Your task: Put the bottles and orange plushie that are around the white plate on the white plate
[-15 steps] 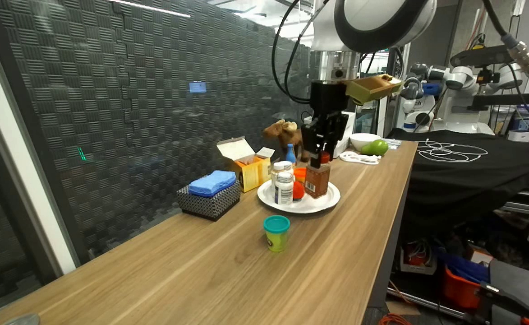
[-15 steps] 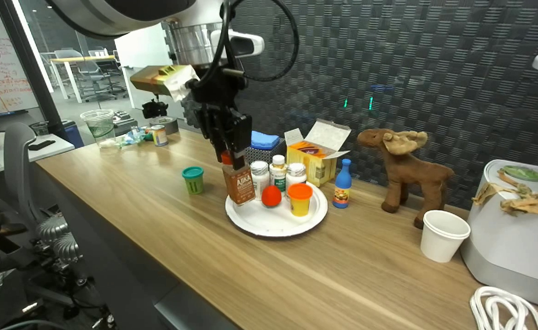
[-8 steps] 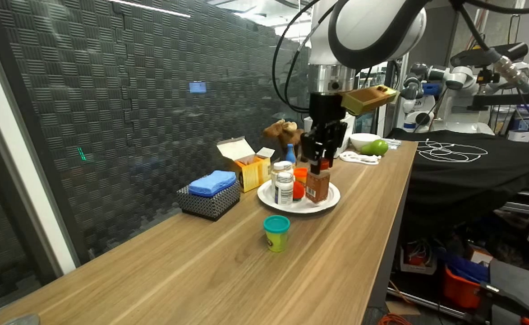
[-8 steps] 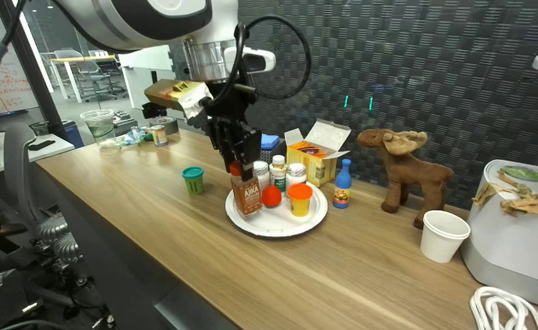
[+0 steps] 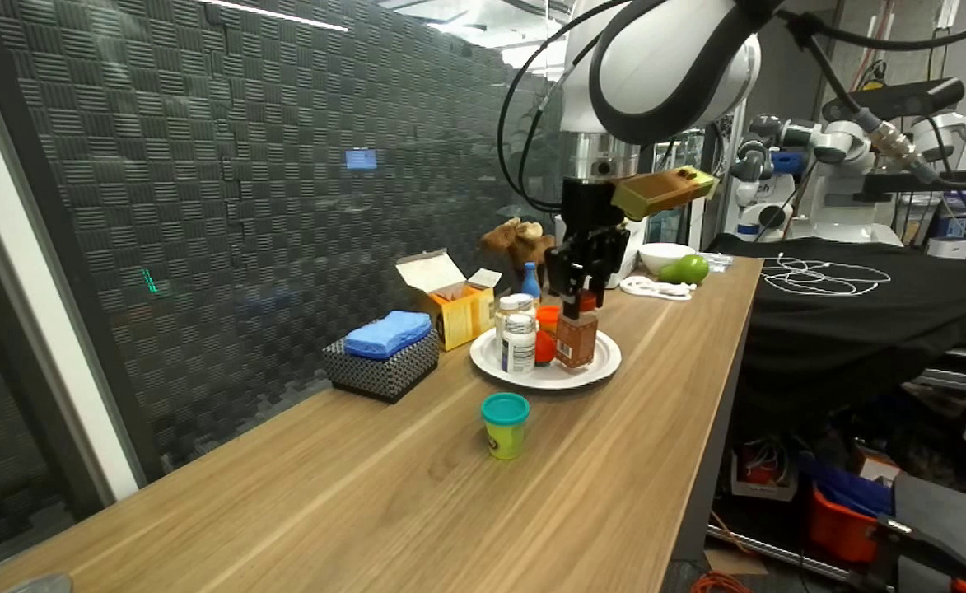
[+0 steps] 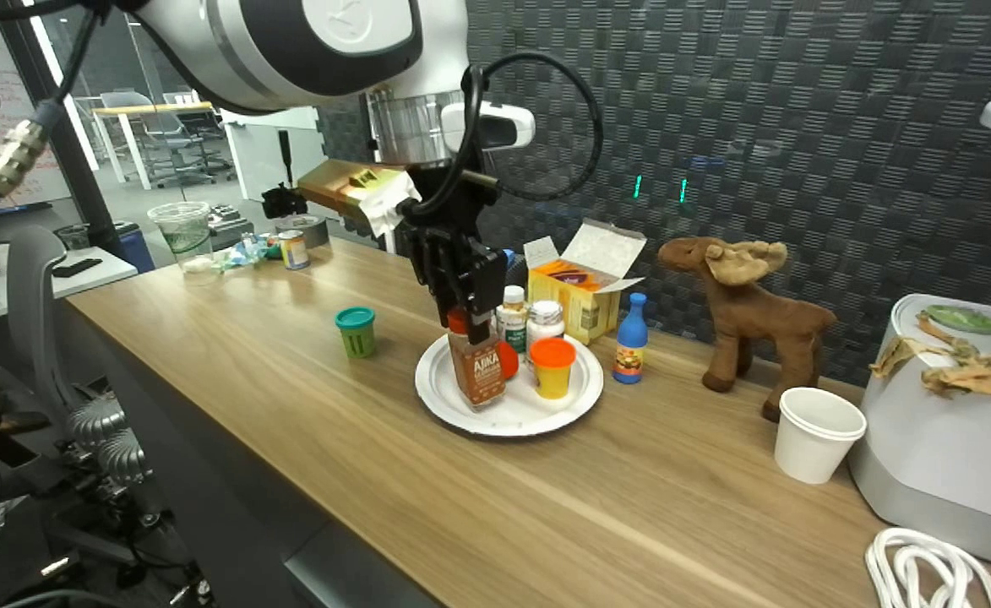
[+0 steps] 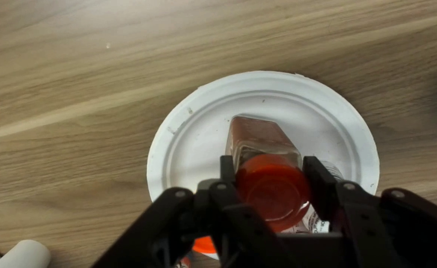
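Observation:
My gripper (image 5: 585,306) is shut on the dark red cap of the amber-orange bottle (image 5: 576,339). In an exterior view this bottle (image 6: 478,371) hangs slightly tilted over the white plate (image 6: 512,420); I cannot tell whether its base touches. The wrist view shows the cap (image 7: 274,193) between both fingers (image 7: 269,167). White bottles stand on the plate, one in front (image 5: 519,344), others behind (image 6: 512,312). The orange plushie seems to be the round red-orange thing (image 6: 509,360) on the plate, partly hidden behind the held bottle.
A yellow tub with orange lid (image 6: 552,369) is on the plate. A blue bottle (image 6: 630,342) stands just off it. Around stand a teal-lidded green tub (image 5: 505,426), an open yellow box (image 5: 464,313), a brown moose figure (image 6: 748,312) and white cups (image 6: 818,435).
My gripper has lowered with the amber-orange bottle and carried it further in over the plate, now covering part of the orange plushie in an exterior view. The other things have not moved.

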Motion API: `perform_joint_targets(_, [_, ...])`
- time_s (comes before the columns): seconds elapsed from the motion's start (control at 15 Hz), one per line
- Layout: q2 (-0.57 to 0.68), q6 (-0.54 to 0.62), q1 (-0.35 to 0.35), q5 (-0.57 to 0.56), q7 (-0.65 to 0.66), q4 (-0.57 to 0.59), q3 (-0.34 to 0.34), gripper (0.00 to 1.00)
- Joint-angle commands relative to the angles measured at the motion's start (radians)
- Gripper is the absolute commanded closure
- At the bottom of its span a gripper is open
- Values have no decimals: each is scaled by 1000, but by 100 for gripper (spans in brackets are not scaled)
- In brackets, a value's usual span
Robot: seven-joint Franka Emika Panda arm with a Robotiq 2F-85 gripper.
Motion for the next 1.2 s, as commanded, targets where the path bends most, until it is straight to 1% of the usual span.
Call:
perform_joint_targets(0.0, [30,15,-4,-6,8,40,-6,76])
perform_joint_targets(0.53, [52,11,-6,14,-15,56,-5,76])
perform_joint_targets(0.8, [51,11,-12,25,-52,52,-3,76])
perform_joint_targets(1.13, [52,14,-12,7,-62,52,-8,76])
